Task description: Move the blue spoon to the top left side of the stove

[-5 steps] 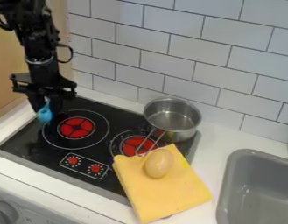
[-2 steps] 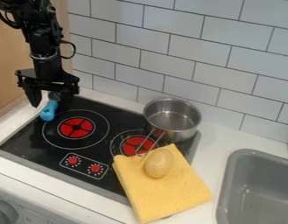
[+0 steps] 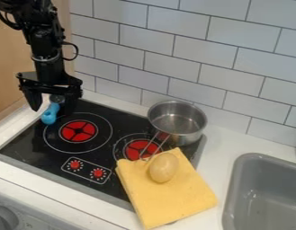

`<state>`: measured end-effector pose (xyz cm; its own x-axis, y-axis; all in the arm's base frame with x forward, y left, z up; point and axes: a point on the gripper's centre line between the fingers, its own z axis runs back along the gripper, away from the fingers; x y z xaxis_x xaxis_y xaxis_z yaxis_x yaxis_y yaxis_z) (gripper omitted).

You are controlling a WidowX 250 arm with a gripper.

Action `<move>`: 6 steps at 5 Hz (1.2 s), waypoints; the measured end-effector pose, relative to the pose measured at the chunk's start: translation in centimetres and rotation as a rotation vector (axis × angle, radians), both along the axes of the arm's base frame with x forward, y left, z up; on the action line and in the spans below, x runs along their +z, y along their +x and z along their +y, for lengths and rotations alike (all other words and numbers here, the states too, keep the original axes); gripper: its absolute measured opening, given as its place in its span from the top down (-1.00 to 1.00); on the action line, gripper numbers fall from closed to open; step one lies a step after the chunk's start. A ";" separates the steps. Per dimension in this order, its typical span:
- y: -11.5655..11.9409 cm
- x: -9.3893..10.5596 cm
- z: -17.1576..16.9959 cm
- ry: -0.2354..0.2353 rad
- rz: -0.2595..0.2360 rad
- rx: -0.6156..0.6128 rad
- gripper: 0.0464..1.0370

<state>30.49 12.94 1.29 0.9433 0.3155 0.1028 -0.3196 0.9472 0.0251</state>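
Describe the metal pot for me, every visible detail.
The pot is round, open-topped and silvery, apparently shiny metal, with a handle of thin rods. It sits upright at the back right of the stove. The handle slants toward the front left over a red burner, ending near the yellow cloth; whether they touch is unclear.

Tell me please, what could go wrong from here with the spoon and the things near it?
The open gripper stands around the blue spoon, so a finger may catch and drag it as the arm moves away.

The spoon lies near the left edge of the stove; a nudge could push it off.

The egg-shaped thing sits loose on the yellow cloth and might roll if bumped.
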 end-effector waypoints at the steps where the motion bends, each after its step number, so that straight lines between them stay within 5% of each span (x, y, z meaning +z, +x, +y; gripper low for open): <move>1: 0.5 2.6 0.0 0.026 -0.062 -0.006 -0.92; 3: -1.3 6.4 -1.1 0.067 -0.127 -0.023 -0.92; 6: -1.4 6.6 -1.2 0.067 -0.129 -0.022 -0.92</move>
